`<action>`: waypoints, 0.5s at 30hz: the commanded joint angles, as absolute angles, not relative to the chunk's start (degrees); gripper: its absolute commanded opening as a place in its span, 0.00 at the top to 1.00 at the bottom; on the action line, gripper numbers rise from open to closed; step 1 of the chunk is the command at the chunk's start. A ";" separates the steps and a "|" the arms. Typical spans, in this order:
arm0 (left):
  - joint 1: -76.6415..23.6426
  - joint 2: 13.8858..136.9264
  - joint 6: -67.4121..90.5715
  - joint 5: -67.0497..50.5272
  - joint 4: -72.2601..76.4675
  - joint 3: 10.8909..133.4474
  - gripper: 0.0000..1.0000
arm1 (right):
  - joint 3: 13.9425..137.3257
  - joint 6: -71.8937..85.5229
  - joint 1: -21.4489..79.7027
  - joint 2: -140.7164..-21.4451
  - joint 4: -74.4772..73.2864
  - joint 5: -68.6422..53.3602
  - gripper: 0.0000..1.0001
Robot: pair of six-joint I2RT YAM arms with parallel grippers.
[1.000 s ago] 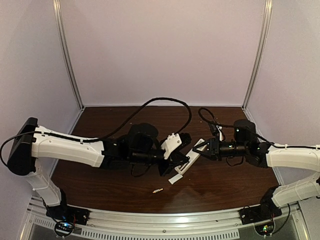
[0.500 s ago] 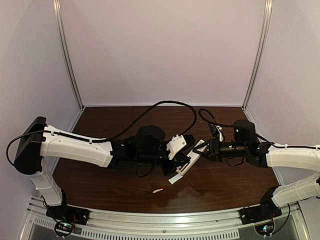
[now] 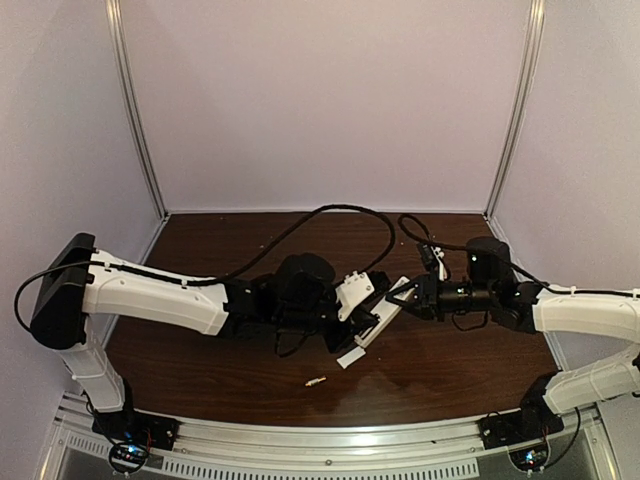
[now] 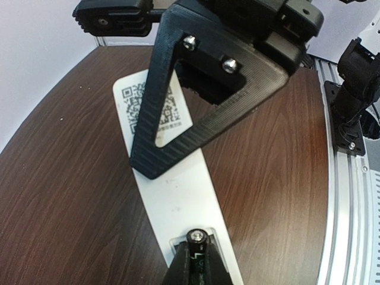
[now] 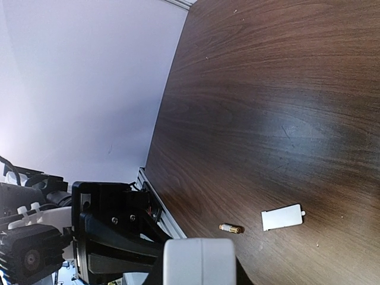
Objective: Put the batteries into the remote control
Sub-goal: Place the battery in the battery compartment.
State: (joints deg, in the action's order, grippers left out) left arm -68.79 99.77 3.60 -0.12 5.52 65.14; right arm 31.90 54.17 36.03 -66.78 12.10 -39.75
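Note:
The remote control (image 4: 178, 196) is a slim white bar with its back up, showing a QR sticker and an open battery recess (image 4: 205, 252). In the top view the remote control (image 3: 390, 306) sits at mid-table. My right gripper (image 3: 403, 296) is shut on its far end; its black finger (image 4: 202, 101) lies across the bar, and the bar's end (image 5: 199, 261) shows at the bottom of that wrist view. My left gripper (image 4: 198, 255) is shut on a dark battery (image 4: 198, 238) whose tip sits at the recess. A second, pale battery (image 5: 230, 228) lies loose on the table (image 3: 316, 381).
The small flat white cover (image 5: 282, 217) lies on the wood beside the loose battery, also visible from above as the cover (image 3: 350, 357). The left arm (image 5: 89, 237) crowds the near side of the remote. A metal rail (image 4: 350, 196) runs along the table's front edge.
My left arm has reached further right, bringing the held dark battery onto the remote's near end. The right gripper and the remote have barely shifted.

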 commanded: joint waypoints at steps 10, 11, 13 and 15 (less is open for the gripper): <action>-68.70 103.40 7.64 4.17 -1.69 69.15 1.00 | 35.53 52.04 36.39 -66.20 8.43 -37.34 1.00; -68.66 103.58 7.91 4.45 -2.16 69.31 1.00 | 35.58 52.08 36.38 -66.12 8.40 -37.26 1.00; -68.69 103.90 8.52 5.32 -2.79 69.49 1.00 | 35.85 51.81 36.33 -66.00 7.78 -36.87 1.00; -68.73 104.12 8.81 6.34 -3.34 69.52 1.00 | 35.91 51.77 36.30 -65.79 7.58 -36.70 1.00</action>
State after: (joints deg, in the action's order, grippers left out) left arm -69.08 102.59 7.05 2.46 0.84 68.71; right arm 33.63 52.27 36.03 -66.78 7.27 -36.34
